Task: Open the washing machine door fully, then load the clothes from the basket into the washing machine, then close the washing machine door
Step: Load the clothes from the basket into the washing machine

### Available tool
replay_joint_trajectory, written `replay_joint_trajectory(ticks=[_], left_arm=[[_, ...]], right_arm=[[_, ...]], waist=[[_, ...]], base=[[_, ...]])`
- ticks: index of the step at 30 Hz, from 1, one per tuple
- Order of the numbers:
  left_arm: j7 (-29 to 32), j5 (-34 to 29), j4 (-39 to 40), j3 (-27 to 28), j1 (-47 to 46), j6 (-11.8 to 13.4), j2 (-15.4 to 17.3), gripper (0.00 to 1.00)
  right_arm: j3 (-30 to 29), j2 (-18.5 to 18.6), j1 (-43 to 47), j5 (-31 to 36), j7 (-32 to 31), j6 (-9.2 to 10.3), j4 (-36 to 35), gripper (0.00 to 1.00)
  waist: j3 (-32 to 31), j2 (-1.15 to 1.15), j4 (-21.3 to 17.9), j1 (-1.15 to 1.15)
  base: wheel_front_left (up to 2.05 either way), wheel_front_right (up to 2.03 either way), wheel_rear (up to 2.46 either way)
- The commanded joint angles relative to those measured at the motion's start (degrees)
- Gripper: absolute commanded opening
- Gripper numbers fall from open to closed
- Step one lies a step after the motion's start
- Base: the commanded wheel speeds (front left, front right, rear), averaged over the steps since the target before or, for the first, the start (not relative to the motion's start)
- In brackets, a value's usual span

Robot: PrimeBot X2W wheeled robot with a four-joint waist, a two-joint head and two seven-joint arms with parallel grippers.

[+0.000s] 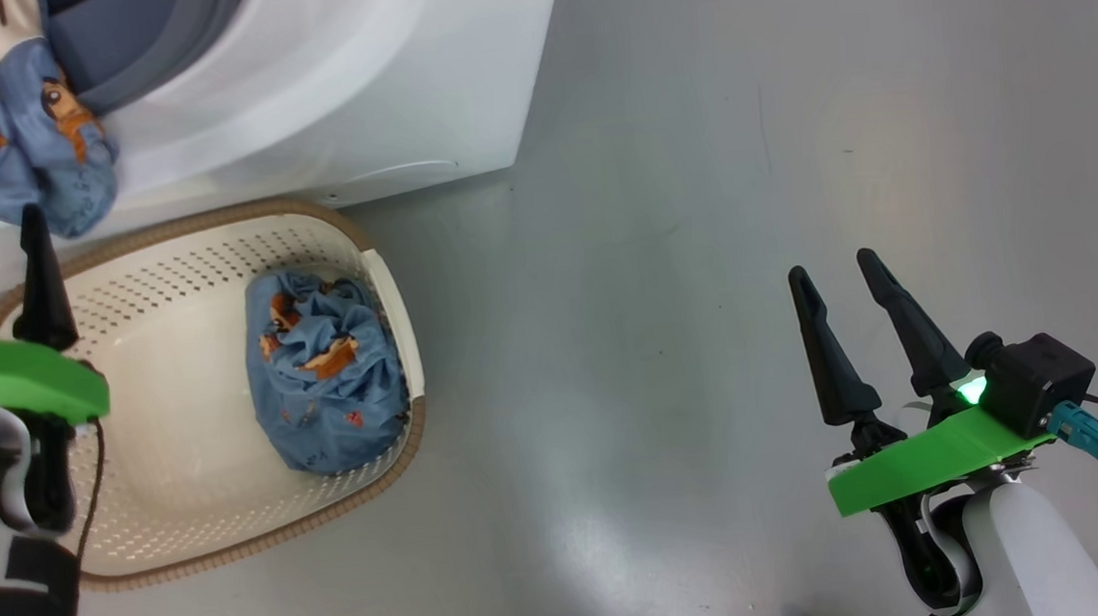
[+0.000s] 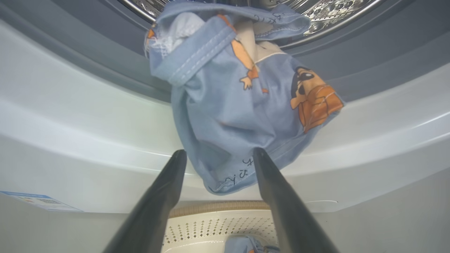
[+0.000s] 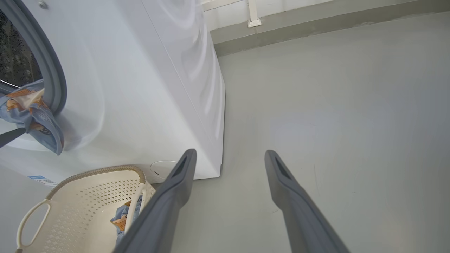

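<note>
Your left jaws stand apart with nothing clamped between them. In the left wrist view their two dark fingers (image 2: 165, 196) rise on either side of the lower tip of a blue garment (image 2: 239, 116). The right-hand finger overlaps the cloth's edge, and from this angle you cannot tell whether it touches the cloth or sits just in front of it.

That blue garment, printed with orange and cream figures, hangs over the lower lip of the washing machine (image 1: 349, 80). Its top lies across the grey gasket (image 2: 88, 45) at the mouth of the steel drum (image 2: 327, 10), and its tail droops down the white front. A blue label (image 2: 38, 201) sits low on that front, off to the side.

Directly below, the basket (image 1: 169, 267) stands on the floor (image 1: 699, 239), just beside the machine's base. A second blue bundle (image 1: 327, 381) of the same print is bunched against its right end. The rest of the basket's bottom is bare.

Your right jaws are also apart and hold nothing. Their fingers (image 1: 828, 356) point over the bare grey floor, well apart from the basket and off to the right of the machine's corner.
</note>
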State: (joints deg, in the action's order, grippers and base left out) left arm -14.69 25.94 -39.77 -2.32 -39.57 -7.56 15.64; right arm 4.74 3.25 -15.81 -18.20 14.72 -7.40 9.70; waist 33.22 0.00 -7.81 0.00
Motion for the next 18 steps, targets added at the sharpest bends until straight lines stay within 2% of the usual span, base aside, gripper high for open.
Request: replay_joint_trajectory(ticks=[1,18], left_arm=[[-0.3,0.58,0.13,1.05,-1.23,0.08,3.26,1.0],[-0.3,3.64,-5.58,-4.16,-8.45,0.08,6.1,1.0]], right_arm=[[1.37,-0.36,0.25,-0.3,0.28,-0.09,-1.31,1.0],[2.15,-0.36,-0.33,-0.67,0.28,-0.09,-1.71,1.0]], waist=[[0.3,0.0,-0.29,0.0],[1.25,0.0,-1.98,0.0]], base=[[0.0,0.0,0.0],[0.0,0.0,0.0]])
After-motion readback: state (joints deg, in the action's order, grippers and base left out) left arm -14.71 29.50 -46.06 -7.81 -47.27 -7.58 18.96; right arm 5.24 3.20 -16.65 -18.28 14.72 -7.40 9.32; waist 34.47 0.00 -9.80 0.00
